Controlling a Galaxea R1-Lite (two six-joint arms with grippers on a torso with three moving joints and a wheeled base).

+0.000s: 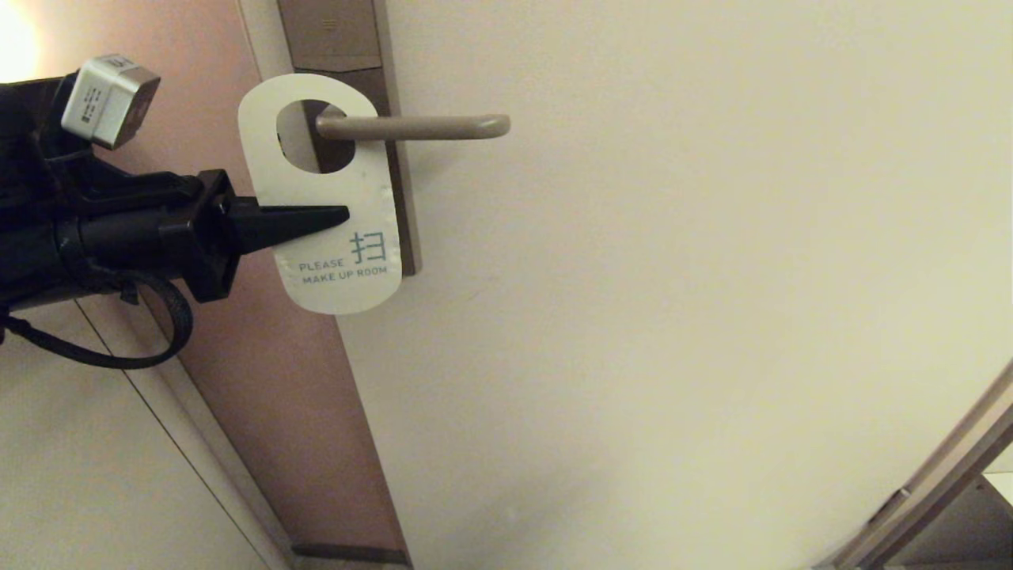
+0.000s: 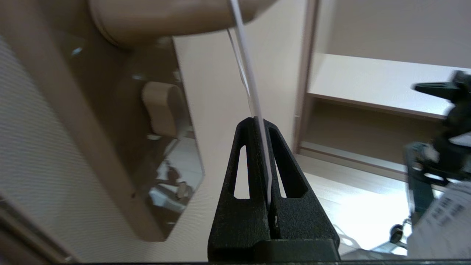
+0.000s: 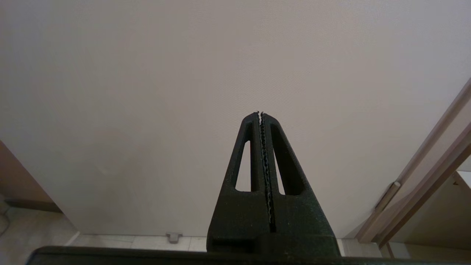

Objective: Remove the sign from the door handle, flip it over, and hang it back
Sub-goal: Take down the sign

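The white sign (image 1: 320, 198), rounded card reading "PLEASE MAKE UP ROOM", hangs by its oval hole on the door handle (image 1: 411, 127), pinched by the left gripper (image 1: 336, 215); right gripper (image 3: 260, 114) closed, empty

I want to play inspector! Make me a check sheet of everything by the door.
Surface: cream door, open.
Job's things: sign, white "PLEASE MAKE UP ROOM" side out, its hole around the handle.
Clutter: nothing seen.
Grippers: left gripper shut on the sign's middle, the card edge-on between its fingers; right gripper shut, empty, facing the door lower down.
Cables: black cable looping under the left arm.
Surroundings: lock plate, pinkish wall.
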